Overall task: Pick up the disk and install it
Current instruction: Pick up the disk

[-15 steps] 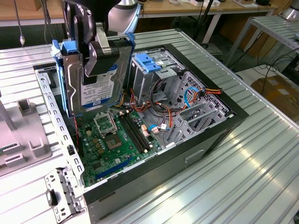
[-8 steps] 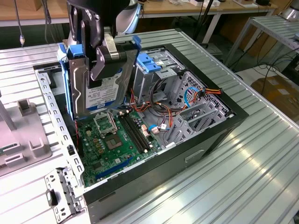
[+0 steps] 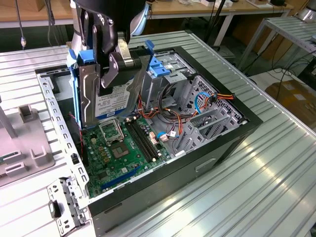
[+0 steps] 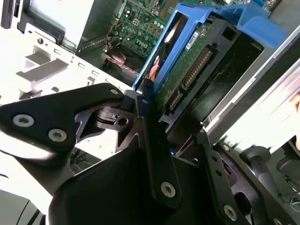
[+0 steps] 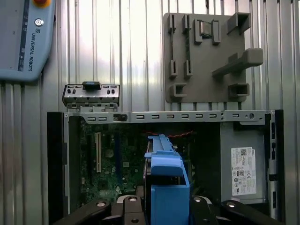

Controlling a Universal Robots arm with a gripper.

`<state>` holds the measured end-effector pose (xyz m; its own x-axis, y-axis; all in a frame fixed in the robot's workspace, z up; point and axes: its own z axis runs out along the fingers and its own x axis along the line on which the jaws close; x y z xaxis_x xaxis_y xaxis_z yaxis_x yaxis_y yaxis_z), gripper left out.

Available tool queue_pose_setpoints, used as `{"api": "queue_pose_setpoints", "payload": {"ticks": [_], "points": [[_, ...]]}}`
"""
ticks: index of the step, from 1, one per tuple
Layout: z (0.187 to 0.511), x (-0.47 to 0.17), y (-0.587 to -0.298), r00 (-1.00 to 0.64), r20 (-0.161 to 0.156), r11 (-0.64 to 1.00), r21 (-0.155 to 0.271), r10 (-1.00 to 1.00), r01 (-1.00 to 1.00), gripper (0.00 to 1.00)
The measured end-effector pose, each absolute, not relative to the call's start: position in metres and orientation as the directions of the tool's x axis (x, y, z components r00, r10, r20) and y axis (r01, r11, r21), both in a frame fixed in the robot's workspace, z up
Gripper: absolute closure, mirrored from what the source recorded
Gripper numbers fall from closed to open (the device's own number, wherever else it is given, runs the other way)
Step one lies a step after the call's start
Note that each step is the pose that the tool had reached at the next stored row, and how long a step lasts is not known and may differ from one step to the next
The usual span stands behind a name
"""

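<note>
A: So, where is the disk (image 3: pixel 114 102)?

B: Upright on edge over the open computer case (image 3: pixel 222 143), its lower edge well above the motherboard (image 3: pixel 118 148) inside that case.

A: And the gripper (image 3: pixel 98 91)?

B: Closed on the disk, one finger against each flat face. Both wrist views show its blue rail (image 4: pixel 161 51) (image 5: pixel 166 187) above the case.
</note>
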<state>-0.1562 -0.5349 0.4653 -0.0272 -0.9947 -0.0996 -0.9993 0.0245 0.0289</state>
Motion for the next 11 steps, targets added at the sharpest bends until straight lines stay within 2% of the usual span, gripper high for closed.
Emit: {"api": "queue_pose_setpoints", "payload": {"ticks": [11], "points": [[0.4647,-0.1491,-0.5413,-0.027,-0.1,0.024,0.029,-0.995,-0.999,0.64]]}}
